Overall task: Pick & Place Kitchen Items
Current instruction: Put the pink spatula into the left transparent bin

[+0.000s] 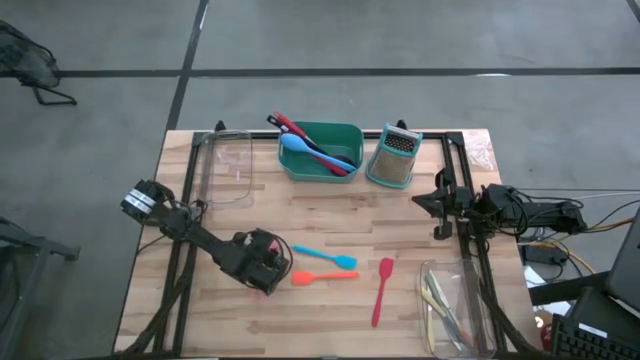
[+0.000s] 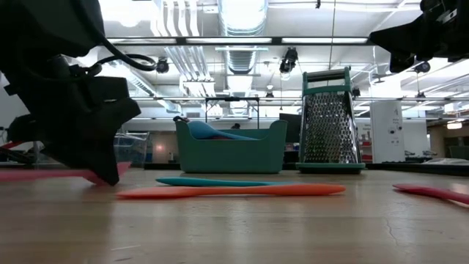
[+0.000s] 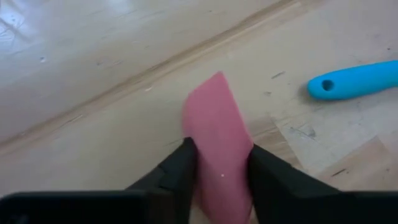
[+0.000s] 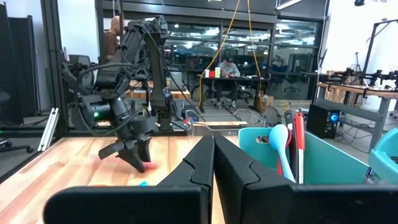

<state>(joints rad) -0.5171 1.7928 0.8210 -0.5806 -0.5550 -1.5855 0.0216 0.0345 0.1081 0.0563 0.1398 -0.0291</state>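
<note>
The pink spatula (image 3: 217, 146) lies flat on the wooden surface (image 1: 330, 215), its blade squarely between the two fingers of the left pincer (image 3: 219, 171), which reaches down over it near the surface's front-left part. The fingers (image 3: 180, 168) stand against both edges of the blade, pinching it, though it does not look lifted yet.

Just beyond the left pincer, toward the middle, lie a blue spatula (image 1: 325, 258) and an orange spatula (image 1: 322, 276), side by side; a red spatula (image 1: 382, 290) lies farther off that way. Well beyond sits the teal tub (image 1: 322, 152), already holding utensils, with the box grater (image 1: 394, 157) beside it.

The risk, as I judge it: the grip is on a thin, flexible blade rather than the handle, so the spatula may bend, pivot or slip out on lifting.

The right pincer (image 4: 212, 165) waits pressed together at the right edge.
</note>
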